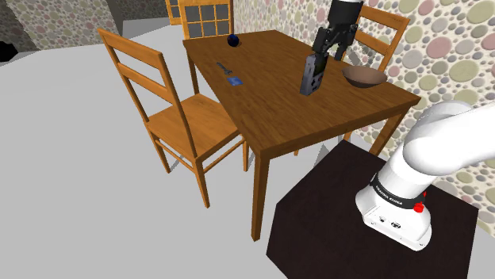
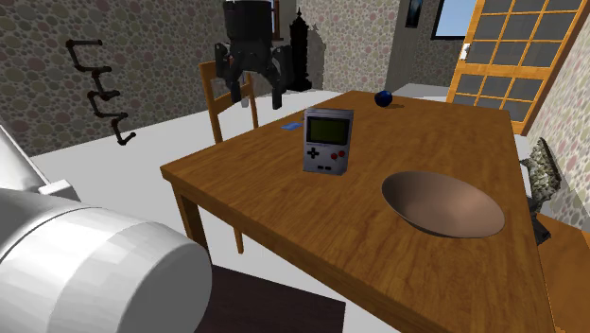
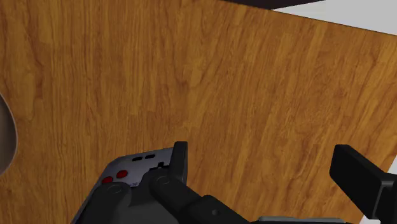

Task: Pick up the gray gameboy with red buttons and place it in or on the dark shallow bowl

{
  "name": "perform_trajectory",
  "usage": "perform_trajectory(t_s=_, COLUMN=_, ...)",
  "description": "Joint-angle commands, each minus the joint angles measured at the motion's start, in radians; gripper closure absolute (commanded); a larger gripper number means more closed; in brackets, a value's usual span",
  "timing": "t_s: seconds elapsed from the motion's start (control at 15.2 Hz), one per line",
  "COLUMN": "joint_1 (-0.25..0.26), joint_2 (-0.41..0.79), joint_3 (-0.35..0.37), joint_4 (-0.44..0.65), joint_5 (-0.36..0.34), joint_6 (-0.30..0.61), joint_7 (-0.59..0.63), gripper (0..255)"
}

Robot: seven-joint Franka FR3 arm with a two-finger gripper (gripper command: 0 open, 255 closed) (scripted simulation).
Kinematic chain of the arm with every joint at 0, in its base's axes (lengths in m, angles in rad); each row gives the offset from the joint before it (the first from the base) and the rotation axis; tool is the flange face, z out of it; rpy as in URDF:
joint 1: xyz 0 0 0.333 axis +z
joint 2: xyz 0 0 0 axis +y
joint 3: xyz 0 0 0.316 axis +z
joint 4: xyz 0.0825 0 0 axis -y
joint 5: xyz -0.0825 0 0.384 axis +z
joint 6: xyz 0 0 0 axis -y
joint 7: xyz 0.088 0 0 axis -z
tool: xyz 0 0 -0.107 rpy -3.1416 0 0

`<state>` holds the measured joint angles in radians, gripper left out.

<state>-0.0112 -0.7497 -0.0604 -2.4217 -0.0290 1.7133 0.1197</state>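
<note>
The gray gameboy [image 1: 312, 75] stands upright on the wooden table [image 1: 262, 111], its green screen and red buttons facing the second exterior view [image 2: 327, 142]. My black gripper [image 1: 329, 49] hangs open just above and beside it [image 2: 252, 95], touching nothing. In the wrist view the gameboy [image 3: 130, 172] lies outside one finger [image 3: 180, 159], not between the two; the gripper [image 3: 270, 172] is over bare wood. The dark shallow bowl [image 1: 365, 77] sits on the table close to the gameboy [image 2: 442, 203], and its rim [image 3: 5, 137] shows beside the gameboy.
A dark blue ball [image 1: 233, 40] sits at the table's far end. A small blue card [image 1: 235, 81] and a thin dark tool [image 1: 224, 68] lie mid-table. One wooden chair [image 1: 178, 119] stands at the shoulder view's left, another [image 1: 382, 32] behind the bowl.
</note>
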Motion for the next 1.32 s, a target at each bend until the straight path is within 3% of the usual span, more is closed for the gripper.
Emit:
perform_trajectory(t_s=0.0, joint_1=0.0, joint_2=0.0, joint_3=0.0, joint_4=0.0, joint_5=0.0, joint_6=0.0, joint_7=0.0, gripper=0)
perform_trajectory(t_s=0.66, joint_1=-0.236, joint_2=0.377, joint_3=0.073, joint_4=0.226, joint_5=0.001, joint_6=0.102, joint_7=0.67, gripper=0)
perform_trajectory(t_s=1.25, joint_1=-0.236, joint_2=0.388, joint_3=0.071, joint_4=0.133, joint_5=-0.001, joint_6=0.205, joint_7=0.67, gripper=0)
